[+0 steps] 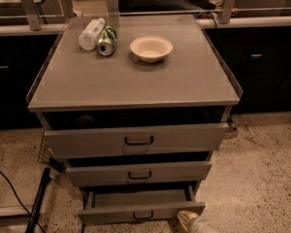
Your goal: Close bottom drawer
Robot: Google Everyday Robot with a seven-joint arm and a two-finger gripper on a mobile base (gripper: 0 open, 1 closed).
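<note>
Cable [8,187]: thin and black, on the floor at 8 o'clock of the view; it runs off the left edge.
Pole [39,198]: black, leaning by the cabinet's left foot; its lower end is cut off by the bottom edge.
Bottle [91,33]: clear plastic, on its side at 11 o'clock of the tabletop [136,84]; its label is too faint to read.
Can [107,41]: green, on its side, touching the bottle's right flank, with its round end facing the camera; the print cannot be read.
Bowl [151,48]: pale and upright, at 12 o'clock of the tabletop, near the can but apart from it.
Top drawer [136,141]: the widest, pulled partly out; its inside is lost in shadow.
Middle drawer [138,173]: narrower, also partly out, with a dark inside.
Bottom drawer [140,199]: at 6 o'clock of the view, the narrowest, standing out from the cabinet with its plain grey floor showing; its front is almost at the bottom edge and the handle [143,215] is fully in view.
Gripper [189,220]: at 5 o'clock of the view, a pale tip by the bottom drawer's right front corner; the rest is cut off by the bottom edge. It is pressed together; whether it touches the drawer cannot be told.
</note>
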